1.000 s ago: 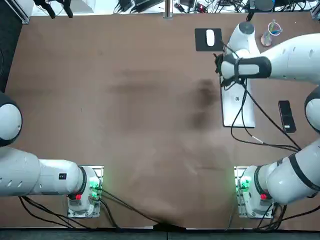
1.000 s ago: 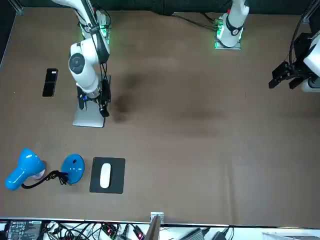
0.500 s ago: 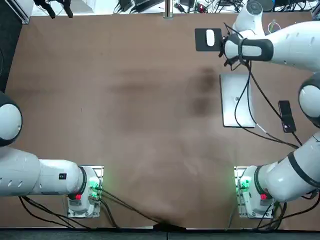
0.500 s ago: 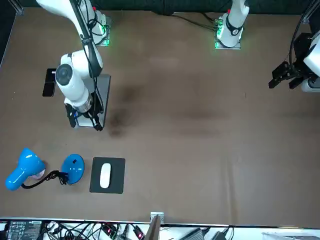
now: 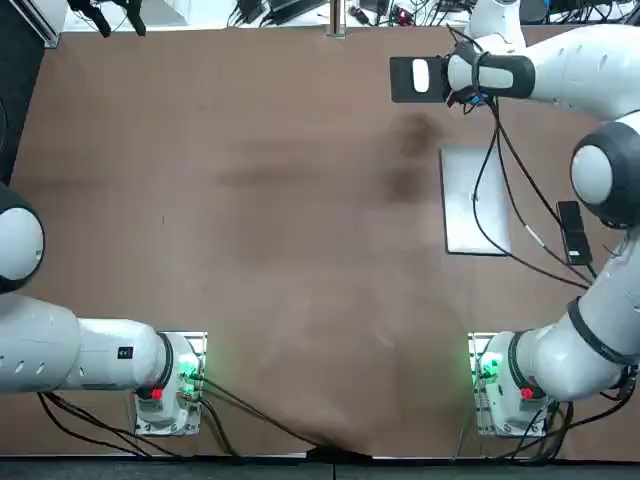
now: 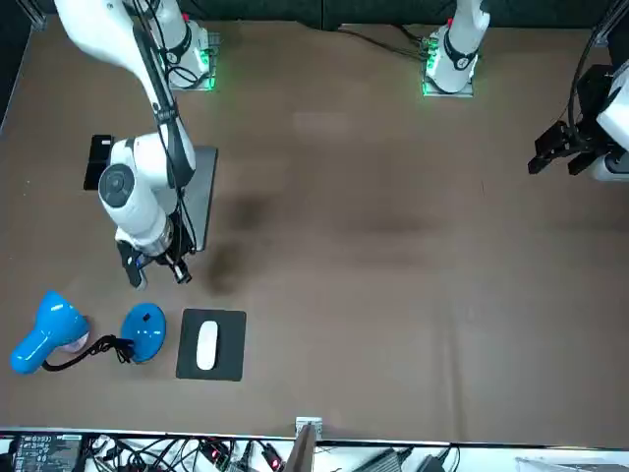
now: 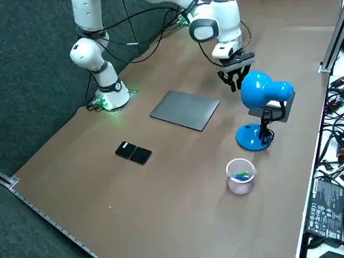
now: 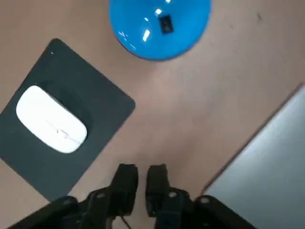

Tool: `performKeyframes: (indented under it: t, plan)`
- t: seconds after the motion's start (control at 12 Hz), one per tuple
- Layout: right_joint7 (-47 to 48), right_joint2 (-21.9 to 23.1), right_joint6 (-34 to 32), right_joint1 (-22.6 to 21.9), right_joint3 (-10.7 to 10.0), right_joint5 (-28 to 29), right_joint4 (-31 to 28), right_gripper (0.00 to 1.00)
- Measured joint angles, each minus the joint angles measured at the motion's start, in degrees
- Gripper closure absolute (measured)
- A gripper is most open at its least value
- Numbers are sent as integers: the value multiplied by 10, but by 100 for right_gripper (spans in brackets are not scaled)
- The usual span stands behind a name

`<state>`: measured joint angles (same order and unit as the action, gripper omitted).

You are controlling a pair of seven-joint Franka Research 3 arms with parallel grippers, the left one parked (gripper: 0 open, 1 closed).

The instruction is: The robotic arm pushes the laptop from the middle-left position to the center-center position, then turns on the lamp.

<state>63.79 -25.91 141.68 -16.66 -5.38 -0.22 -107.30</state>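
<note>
With the laptop (image 5: 476, 200) lying flat behind it and the push judged complete, the right gripper (image 8: 141, 171), fingers nearly together and empty, hovers short of the lamp base (image 8: 159, 42); next move: descend onto what looks like its switch (image 8: 165, 23).

The brown table (image 5: 250, 200) bears six things. The right gripper (image 8: 142, 177) hangs over bare tabletop, fingers pressed together. The lamp (image 8: 159, 26) and black mouse pad (image 8: 97, 107) lie just ahead of it. The closed laptop (image 8: 271, 167) is just beside it. The phone (image 5: 573, 232) and a cup (image 7: 239, 176) sit farther off.
</note>
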Motion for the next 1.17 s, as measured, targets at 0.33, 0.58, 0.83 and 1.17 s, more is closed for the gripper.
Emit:
performKeyframes:
  t: [0.33, 0.58, 0.83, 1.17]
  plan:
    - [-74, -48, 0, 25, -1, -5, 54, 94]
    - [-91, -73, -1, 46, -1, -46, 81, 98]
    - [-111, -93, -1, 62, -1, -60, 100, 98]
    - [-149, -112, -1, 86, -2, -61, 114, 98]
